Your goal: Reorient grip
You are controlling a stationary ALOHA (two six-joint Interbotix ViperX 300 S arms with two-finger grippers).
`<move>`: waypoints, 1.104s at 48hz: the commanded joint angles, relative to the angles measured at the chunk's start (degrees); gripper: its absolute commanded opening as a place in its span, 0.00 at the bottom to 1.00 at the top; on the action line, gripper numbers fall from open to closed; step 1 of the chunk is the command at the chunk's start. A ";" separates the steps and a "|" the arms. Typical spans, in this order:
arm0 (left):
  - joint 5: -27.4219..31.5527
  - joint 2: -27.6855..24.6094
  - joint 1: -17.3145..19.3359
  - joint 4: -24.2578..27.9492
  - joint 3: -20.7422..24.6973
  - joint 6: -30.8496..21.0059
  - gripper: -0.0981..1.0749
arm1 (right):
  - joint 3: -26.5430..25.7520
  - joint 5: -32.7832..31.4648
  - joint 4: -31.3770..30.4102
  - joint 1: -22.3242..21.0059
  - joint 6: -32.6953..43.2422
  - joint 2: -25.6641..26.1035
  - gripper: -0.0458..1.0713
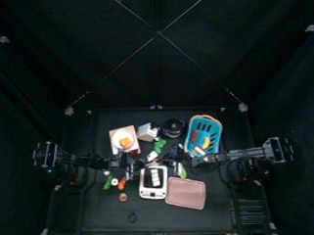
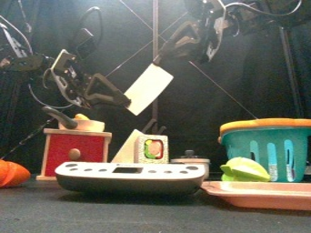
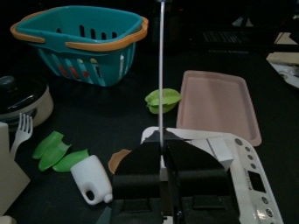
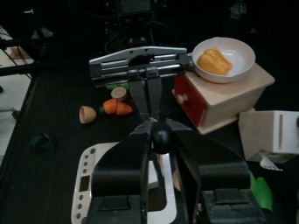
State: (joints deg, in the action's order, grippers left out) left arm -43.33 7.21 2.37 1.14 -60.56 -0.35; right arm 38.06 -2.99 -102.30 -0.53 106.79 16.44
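A toy cleaver [image 2: 152, 88] with a white blade and a black handle hangs tilted in the air above the table's middle. My left gripper [image 3: 162, 144] is shut on the blade, which shows edge-on as a thin white line [image 3: 158, 70] in the left wrist view. From the other side, my right gripper [image 4: 163, 144] is closed around the black handle's round end [image 4: 163, 137]. The right wrist view looks along the cleaver to the left gripper [image 4: 140, 74] facing it. In the front view the left gripper [image 2: 122, 96] is below left of the blade and the right gripper [image 2: 168, 56] above it.
Under the cleaver lies a white toy cooktop. A teal basket [image 2: 267, 146] and a pink tray [image 3: 216, 101] with a green piece [image 2: 245, 168] stand on the right. On the left, a red box [image 4: 222, 96] carries a white bowl [image 4: 239, 52]. Small toy foods lie around.
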 commanded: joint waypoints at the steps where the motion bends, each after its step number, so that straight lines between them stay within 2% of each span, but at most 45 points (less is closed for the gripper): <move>1: -0.79 1.49 0.00 -0.09 0.79 -0.09 0.34 | 0.26 0.09 0.53 -0.09 0.18 0.53 0.54; 16: -0.70 6.59 -0.09 0.09 0.18 0.00 0.34 | 4.39 0.35 8.26 -0.09 -0.26 -0.18 0.54; 39: -1.67 7.21 -2.11 0.00 -0.70 -0.09 0.34 | 3.52 1.76 10.28 -0.09 -0.44 -5.27 0.54; 53: -1.67 6.68 -2.20 -0.79 -2.72 -0.26 0.34 | 3.16 1.76 10.28 0.00 -0.44 -4.04 0.54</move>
State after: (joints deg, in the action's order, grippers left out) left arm -44.21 13.80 0.35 0.79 -63.63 -0.70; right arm 43.24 -1.14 -92.11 -0.44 106.44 10.11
